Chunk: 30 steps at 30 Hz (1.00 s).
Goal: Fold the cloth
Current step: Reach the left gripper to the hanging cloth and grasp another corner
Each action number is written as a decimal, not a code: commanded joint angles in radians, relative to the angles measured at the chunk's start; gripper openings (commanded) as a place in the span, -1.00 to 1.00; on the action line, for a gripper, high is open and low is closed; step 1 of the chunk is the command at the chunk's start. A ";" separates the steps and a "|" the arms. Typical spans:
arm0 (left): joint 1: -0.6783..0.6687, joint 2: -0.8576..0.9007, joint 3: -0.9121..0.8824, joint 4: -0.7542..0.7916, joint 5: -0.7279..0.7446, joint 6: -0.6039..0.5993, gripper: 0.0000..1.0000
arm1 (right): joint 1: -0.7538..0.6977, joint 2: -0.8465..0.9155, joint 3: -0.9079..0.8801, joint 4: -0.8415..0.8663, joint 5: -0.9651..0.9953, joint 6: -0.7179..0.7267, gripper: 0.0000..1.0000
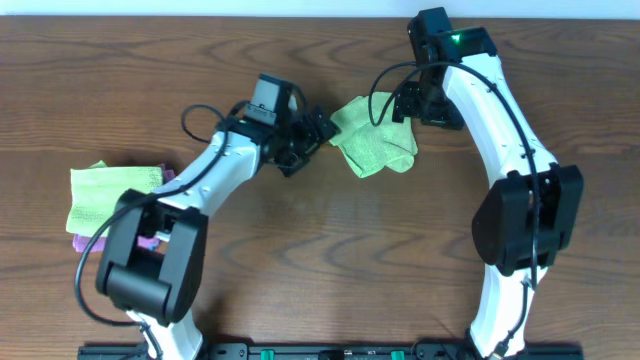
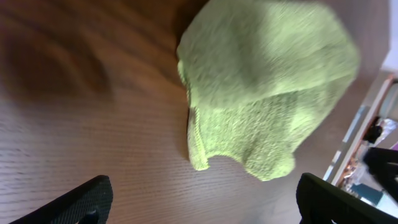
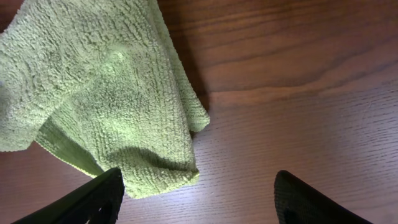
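Wooden table (image 1: 330, 260): cloth (image 1: 375, 148) centre; paler square (image 1: 100, 195), perhaps purple scrap (image 1: 78, 243), left.

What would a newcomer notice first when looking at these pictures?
The crumpled lime-green cloth lies on the dark wooden table, toward its rear. Both the left end effector and the right end effector hover open beside it. A paler green cloth lies far left.

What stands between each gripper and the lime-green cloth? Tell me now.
Nothing visible. The left gripper is open, with only bare table between it and the cloth. The right gripper is open too, and the cloth's edge lies close beside one of its fingers.
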 commanded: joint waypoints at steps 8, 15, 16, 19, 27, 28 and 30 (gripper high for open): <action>-0.110 0.020 0.021 0.016 -0.113 -0.069 0.91 | -0.003 -0.025 0.016 -0.003 -0.004 0.023 0.54; -0.120 0.039 0.021 0.027 -0.147 -0.133 0.92 | -0.003 -0.025 0.016 -0.003 -0.020 0.023 0.53; -0.120 0.050 0.021 0.029 -0.144 -0.146 0.91 | -0.003 -0.025 0.016 -0.003 -0.019 0.023 0.53; -0.120 0.096 0.021 0.077 -0.072 -0.175 0.92 | -0.003 -0.025 0.016 -0.003 -0.019 0.023 0.53; -0.120 0.177 0.021 0.173 0.003 -0.251 0.93 | -0.003 -0.037 0.016 -0.003 -0.019 0.023 0.53; -0.121 0.177 0.021 0.175 0.003 -0.253 0.92 | -0.003 -0.039 0.016 -0.003 -0.019 0.023 0.53; -0.125 0.179 0.021 0.185 0.002 -0.272 0.92 | -0.004 -0.042 0.016 0.002 -0.019 0.023 0.53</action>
